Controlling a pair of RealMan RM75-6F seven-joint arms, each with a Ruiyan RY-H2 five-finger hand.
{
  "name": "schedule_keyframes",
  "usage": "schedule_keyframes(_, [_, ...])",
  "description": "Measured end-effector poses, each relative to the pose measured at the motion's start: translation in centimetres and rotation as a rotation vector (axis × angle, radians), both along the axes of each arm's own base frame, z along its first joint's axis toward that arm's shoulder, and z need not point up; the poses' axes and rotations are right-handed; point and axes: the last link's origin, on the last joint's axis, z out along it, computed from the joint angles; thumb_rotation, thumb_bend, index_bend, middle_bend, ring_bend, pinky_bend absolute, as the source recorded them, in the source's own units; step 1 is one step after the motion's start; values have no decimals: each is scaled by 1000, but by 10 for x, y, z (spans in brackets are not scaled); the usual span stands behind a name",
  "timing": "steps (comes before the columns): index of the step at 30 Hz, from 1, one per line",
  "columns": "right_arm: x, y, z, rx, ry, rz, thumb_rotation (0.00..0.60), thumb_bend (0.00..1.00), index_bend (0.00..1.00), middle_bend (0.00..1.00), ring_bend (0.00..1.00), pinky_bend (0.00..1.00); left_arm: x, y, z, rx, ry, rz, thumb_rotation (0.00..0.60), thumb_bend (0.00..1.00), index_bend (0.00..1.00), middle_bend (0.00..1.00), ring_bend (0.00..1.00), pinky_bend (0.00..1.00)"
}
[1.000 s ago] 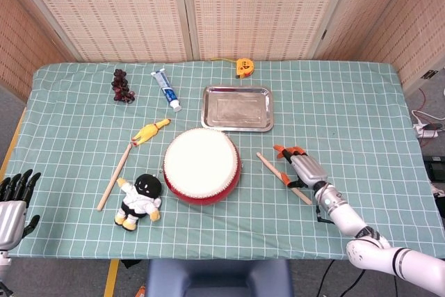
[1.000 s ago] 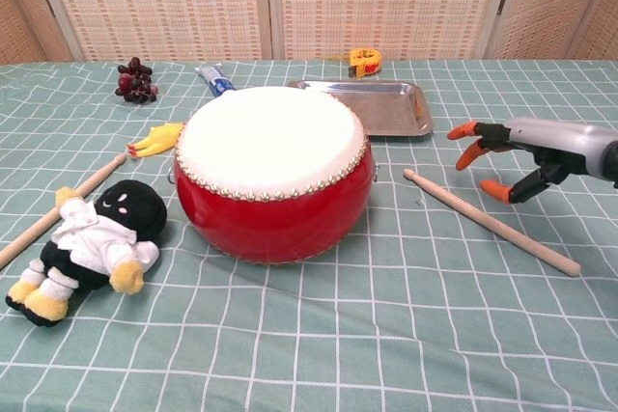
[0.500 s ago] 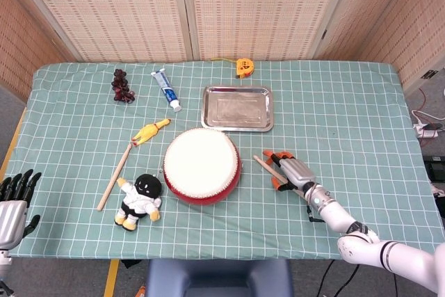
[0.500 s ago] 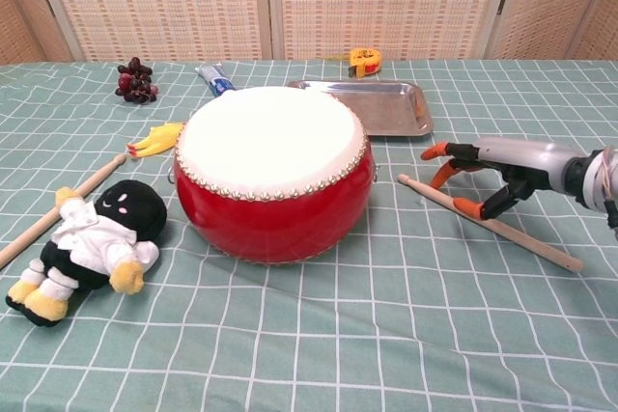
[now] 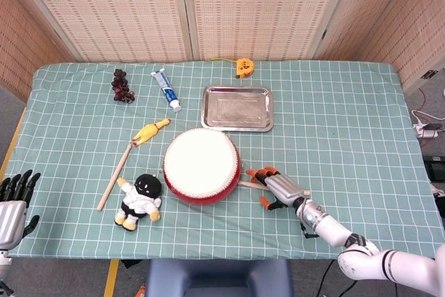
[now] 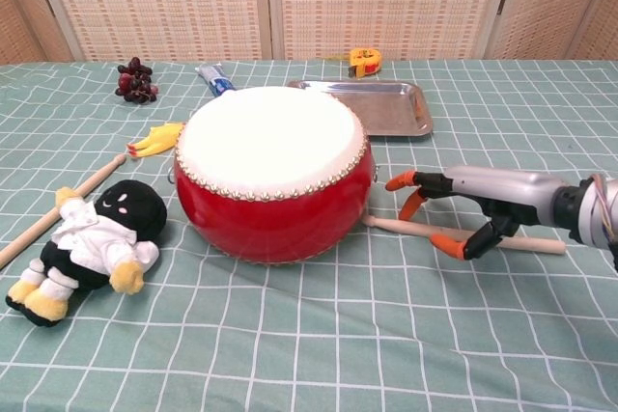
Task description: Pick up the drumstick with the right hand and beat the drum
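The right hand (image 6: 470, 205) has swept the drumstick (image 6: 526, 242) against the drum (image 6: 273, 173).

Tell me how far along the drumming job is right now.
Nothing is finished yet. In hand: the right robot hand hangs over the drumstick beside the red drum, fingers spread, the stick lying on the tablecloth with its tip at the drum's base. Left: gripping, lifting and beating the drum.

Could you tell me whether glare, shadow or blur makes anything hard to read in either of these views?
Head view: even lighting, soft shadows, sharp; the metal tray shows only a mild sheen. Chest view: the drum and right robot hand are crisp, with a faint shadow beneath the drumstick; the far tray is slightly softer.
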Motion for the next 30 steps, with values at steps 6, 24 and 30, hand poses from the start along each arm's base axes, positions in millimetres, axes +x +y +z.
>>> schedule_keyframes(6, [-2, 6, 10, -46, 13, 51, 600, 460, 92, 209, 9, 15, -1, 0, 1, 0, -2, 4, 600, 236, 7, 0, 17, 19])
schedule_keyframes(24, [-2, -15, -10, -312, 249, 201, 600, 391, 344, 198, 9, 15, -3, -2, 1, -1, -4, 5, 600, 234, 8, 0, 16, 19])
schedule_keyframes(30, [-1, -11, -17, -292, 256, 214, 600, 415, 342, 198, 10, 15, -5, -3, 2, 2, -7, 10, 600, 234, 8, 0, 17, 19])
